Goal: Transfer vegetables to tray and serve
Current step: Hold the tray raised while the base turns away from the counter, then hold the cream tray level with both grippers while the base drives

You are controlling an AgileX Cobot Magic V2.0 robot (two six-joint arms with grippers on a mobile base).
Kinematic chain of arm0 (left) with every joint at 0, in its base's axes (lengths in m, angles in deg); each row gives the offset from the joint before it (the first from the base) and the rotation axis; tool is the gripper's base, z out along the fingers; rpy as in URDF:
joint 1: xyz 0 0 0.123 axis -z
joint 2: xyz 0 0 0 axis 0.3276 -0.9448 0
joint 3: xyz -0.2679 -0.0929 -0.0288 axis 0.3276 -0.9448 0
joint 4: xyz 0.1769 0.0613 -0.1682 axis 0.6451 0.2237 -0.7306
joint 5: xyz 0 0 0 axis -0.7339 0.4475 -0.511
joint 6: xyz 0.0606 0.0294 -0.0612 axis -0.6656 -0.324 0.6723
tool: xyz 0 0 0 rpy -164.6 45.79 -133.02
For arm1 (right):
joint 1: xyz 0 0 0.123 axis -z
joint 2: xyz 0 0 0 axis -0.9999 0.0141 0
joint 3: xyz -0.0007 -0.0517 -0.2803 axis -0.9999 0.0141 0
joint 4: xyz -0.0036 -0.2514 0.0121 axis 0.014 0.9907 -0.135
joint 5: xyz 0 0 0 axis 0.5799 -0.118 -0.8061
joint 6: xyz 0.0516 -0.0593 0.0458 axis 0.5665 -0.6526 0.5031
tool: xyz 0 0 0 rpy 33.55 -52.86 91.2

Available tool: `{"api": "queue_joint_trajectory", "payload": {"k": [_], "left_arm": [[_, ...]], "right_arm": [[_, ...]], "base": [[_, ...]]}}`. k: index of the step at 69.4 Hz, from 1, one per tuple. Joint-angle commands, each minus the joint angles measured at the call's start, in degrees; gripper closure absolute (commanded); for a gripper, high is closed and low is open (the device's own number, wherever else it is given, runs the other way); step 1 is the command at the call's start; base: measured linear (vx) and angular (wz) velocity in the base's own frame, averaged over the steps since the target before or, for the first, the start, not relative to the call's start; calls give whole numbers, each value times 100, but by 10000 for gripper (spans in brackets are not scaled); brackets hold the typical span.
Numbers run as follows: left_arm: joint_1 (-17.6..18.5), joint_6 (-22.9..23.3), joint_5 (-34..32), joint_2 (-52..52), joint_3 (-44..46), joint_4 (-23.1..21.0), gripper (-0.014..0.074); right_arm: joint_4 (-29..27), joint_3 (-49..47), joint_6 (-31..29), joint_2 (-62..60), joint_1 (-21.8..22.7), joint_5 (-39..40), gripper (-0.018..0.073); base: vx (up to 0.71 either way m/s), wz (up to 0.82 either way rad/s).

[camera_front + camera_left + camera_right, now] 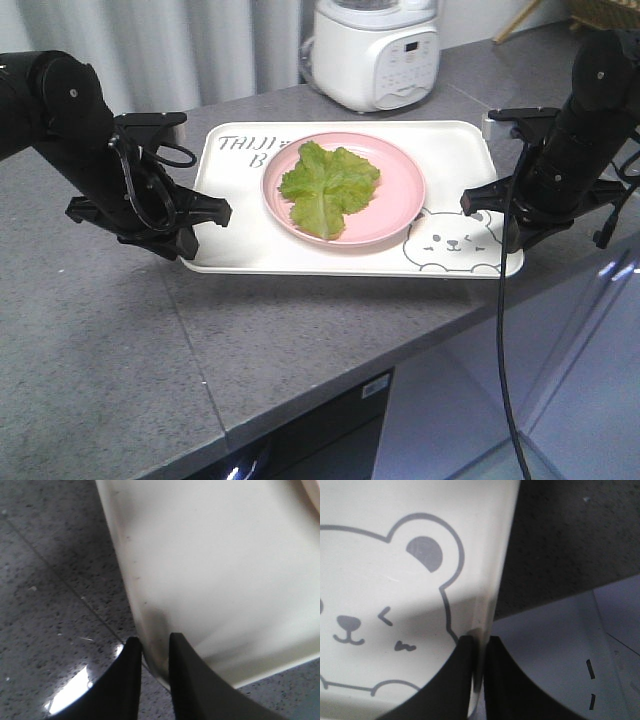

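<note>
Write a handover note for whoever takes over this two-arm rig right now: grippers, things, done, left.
Left gripper: shut on the left rim of the cream-white rectangular bear-print tray.
Right gripper: shut on its right rim, beside the bear face.
Crinkled green lettuce leaf lies on the round pink plate, which sits on the tray.
Done: lettuce aboard the tray, both rims gripped.
Left: carry it level and serve. It is clear of the grey speckled counter.

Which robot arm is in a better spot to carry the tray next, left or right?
Neither alone; probably both together. The left gripper pinches the tray's left rim, the right gripper pinches the rim beside the bear, and the lettuce sits on the pink plate between them.
</note>
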Motion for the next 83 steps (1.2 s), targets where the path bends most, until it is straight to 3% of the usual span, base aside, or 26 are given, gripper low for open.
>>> {"api": "queue_joint_trajectory", "payload": {"k": [1, 83], "left_arm": [[146, -131, -407, 328, 181, -752, 604], [146, -131, -407, 328, 181, -752, 604]], "right_arm": [[-517, -155, -217, -323, -104, 45, 568], [-517, -155, -217, -323, -104, 45, 568]], "base": [[-2, -31], [-4, -29]]}}
